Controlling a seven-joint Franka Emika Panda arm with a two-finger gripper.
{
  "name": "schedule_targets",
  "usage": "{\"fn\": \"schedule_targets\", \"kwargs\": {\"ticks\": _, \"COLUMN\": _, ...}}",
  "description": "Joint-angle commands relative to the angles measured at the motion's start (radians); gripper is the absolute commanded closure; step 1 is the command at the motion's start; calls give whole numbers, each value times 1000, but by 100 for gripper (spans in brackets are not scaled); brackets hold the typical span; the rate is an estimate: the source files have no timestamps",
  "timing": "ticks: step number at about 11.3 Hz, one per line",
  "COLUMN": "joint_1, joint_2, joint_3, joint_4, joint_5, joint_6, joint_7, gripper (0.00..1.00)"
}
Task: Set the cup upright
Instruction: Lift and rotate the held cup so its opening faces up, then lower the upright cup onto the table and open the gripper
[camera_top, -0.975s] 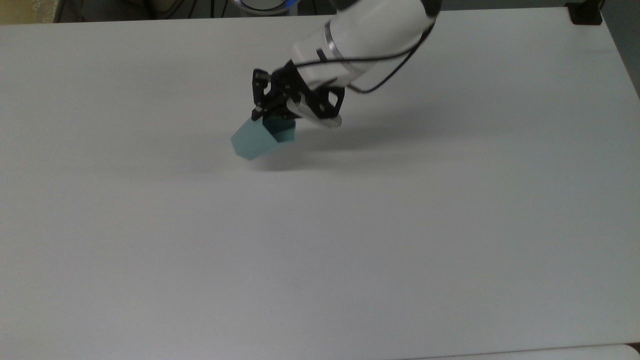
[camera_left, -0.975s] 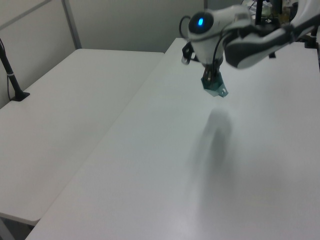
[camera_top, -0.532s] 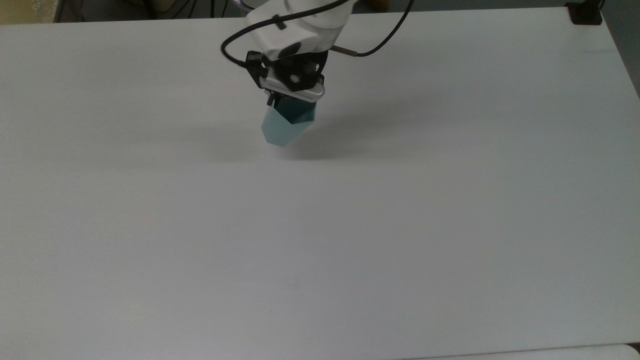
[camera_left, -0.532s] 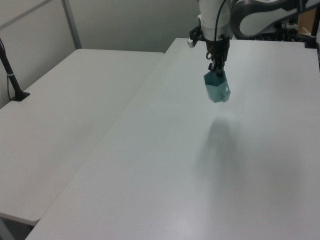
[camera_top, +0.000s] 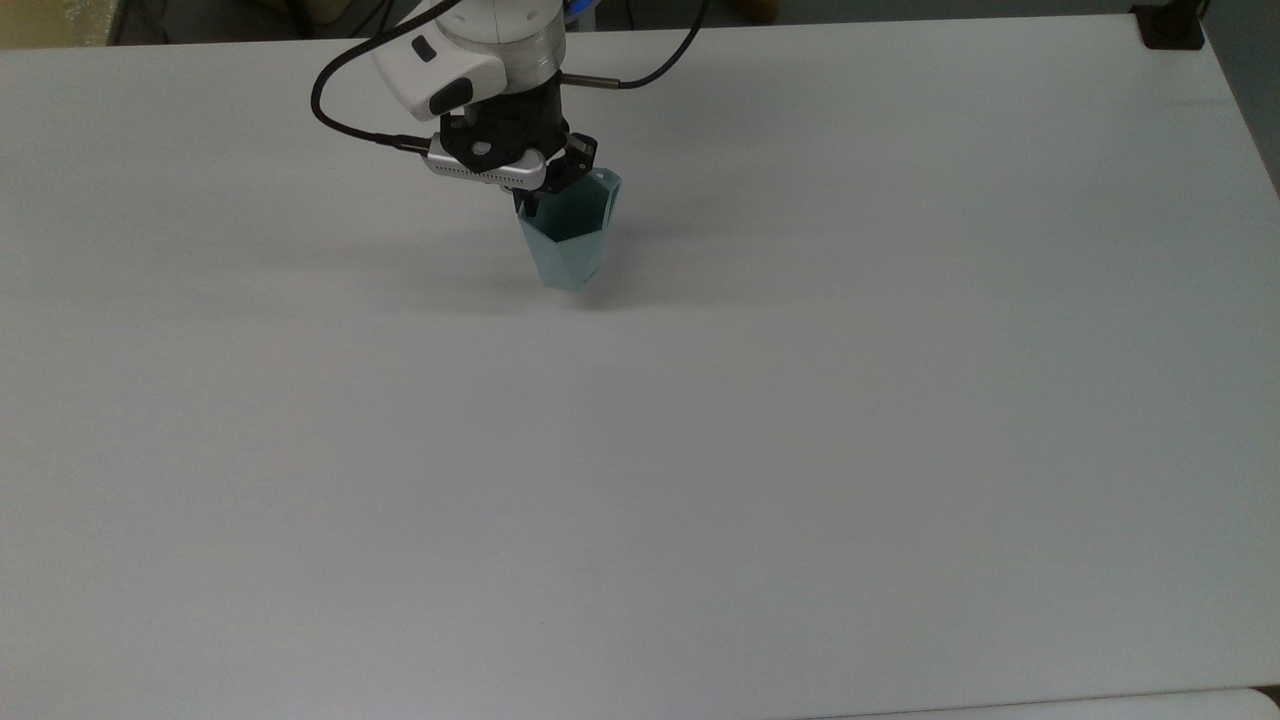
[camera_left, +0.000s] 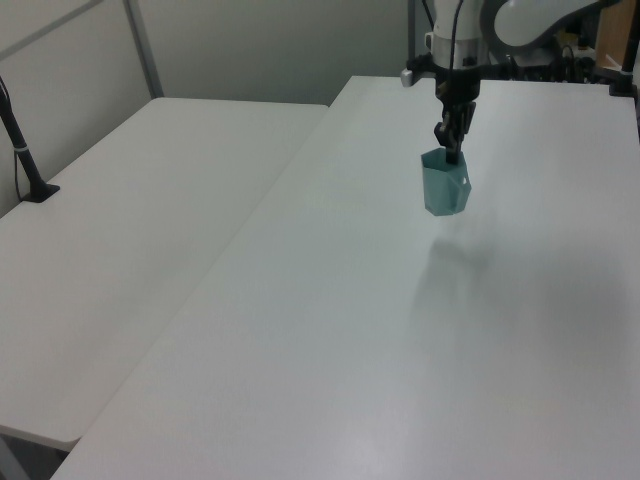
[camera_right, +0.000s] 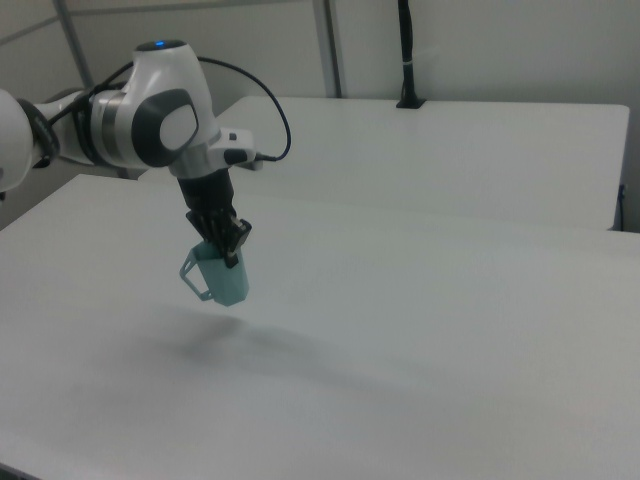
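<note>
In the top view, the gripper (camera_top: 545, 195) is seen toward the top view's left of centre, near the far edge of a white table (camera_top: 800, 450), its fingers clamped on the rim of the cup (camera_top: 568, 238). One finger is seen inside the cup's mouth and the other outside its wall. The pale teal cup is held mouth up and narrow base down, close to upright with a slight tilt. A black cable (camera_top: 350, 100) is looped from the white arm above. To the top view's right, a small black mount (camera_top: 1172, 25) is seen at the table's far corner.

In the left view, a second white table (camera_left: 130, 230) is seen on the left view's left, with a black clamp post (camera_left: 25, 150) at its edge. The cup (camera_left: 445, 185) is shown on the left view's right, hanging from the gripper (camera_left: 452, 150), which points straight down. The base is clear of the table here.

In the right view, the arm (camera_right: 150, 115) is seen on the right view's left, and the cup (camera_right: 220, 277) is held by its rim clear of the table (camera_right: 450, 350), a soft shadow lying beneath it. The handle tab (camera_right: 192, 274) is turned toward the right view's left. A black post (camera_right: 407, 55) is seen at the far table's edge.
</note>
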Motion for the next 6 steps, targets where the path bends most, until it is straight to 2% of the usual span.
{"fn": "schedule_targets", "kwargs": {"ticks": 1, "joint_1": 8, "joint_2": -48, "joint_3": 9, "joint_4": -147, "joint_5": 24, "joint_6": 165, "joint_7": 1, "gripper": 100}}
{"fn": "schedule_targets", "kwargs": {"ticks": 3, "joint_1": 11, "joint_2": -42, "joint_3": 10, "joint_4": -181, "joint_5": 24, "joint_6": 243, "joint_7": 5, "gripper": 100}}
{"fn": "schedule_targets", "kwargs": {"ticks": 6, "joint_1": 11, "joint_2": -32, "joint_3": 10, "joint_4": -186, "joint_5": 25, "joint_6": 259, "joint_7": 6, "gripper": 100}}
